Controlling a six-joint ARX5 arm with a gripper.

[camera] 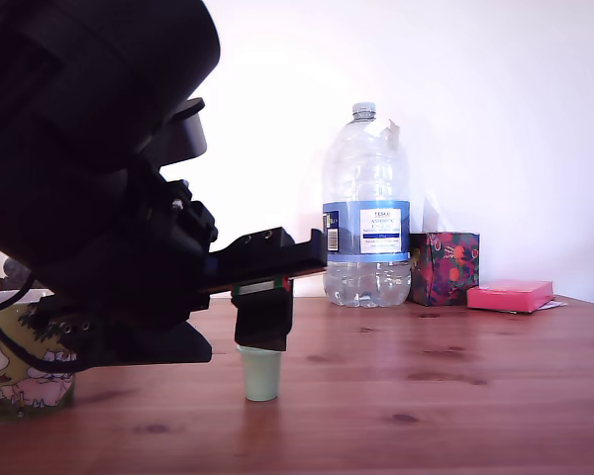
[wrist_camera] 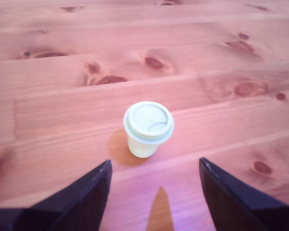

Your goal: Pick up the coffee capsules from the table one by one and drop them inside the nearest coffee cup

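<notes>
On the table (camera: 455, 396), near the middle of the exterior view, stood one pale green capsule (camera: 260, 373), upright, lid uppermost, narrower base on the wood. Wrist view showed the same capsule (wrist_camera: 148, 128) from above: round lid wider than the body, small shadow beside it, bare grained boards (wrist_camera: 53, 115) with dark knots all round. Only this one capsule was visible.

Gripper (camera: 262, 317) hung directly over the capsule in the exterior view, its lower edge at or just above the lid; contact could not be judged. In the wrist view the gripper (wrist_camera: 155, 166) had its jaws part open, two dark fingers (wrist_camera: 89, 192) well apart, capsule just beyond and between the tips, untouched by either.

Mug (camera: 20, 361) sat at the exterior view's left edge, partly hidden by the dark arm (camera: 89, 178). Behind, by the wall: large clear water bottle (camera: 365, 213), patterned box (camera: 445, 267), flat pink box (camera: 510, 294) toward the right.
</notes>
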